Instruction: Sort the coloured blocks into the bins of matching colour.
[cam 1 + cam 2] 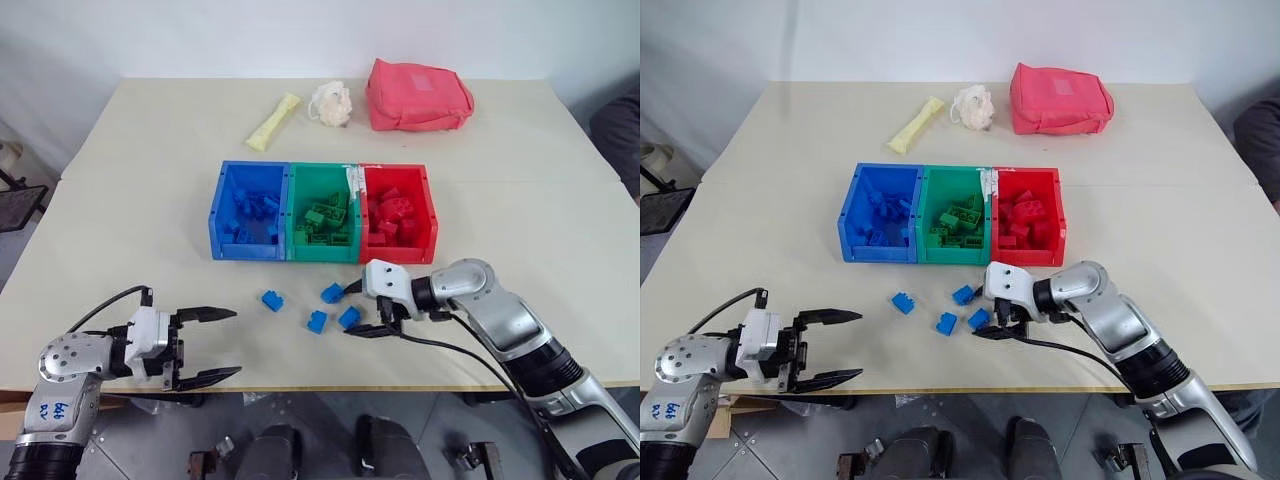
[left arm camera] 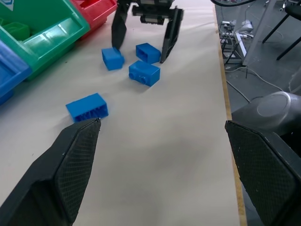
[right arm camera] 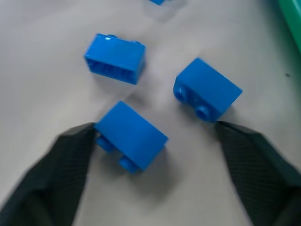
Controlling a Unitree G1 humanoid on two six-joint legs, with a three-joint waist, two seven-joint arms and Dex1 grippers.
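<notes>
Small bright blue studded plastic blocks (image 1: 349, 317) lie on the desk (image 1: 520, 230) at six o'clock of the green bin (image 1: 250, 212); our right gripper (image 1: 364, 307) straddles one with part-open jaws, while our left gripper (image 1: 205, 345) waits wide.

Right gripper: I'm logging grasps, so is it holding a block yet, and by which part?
Nothing is held yet. The right gripper has its jaws open around a blue block on the table, one jaw touching its end.
</notes>
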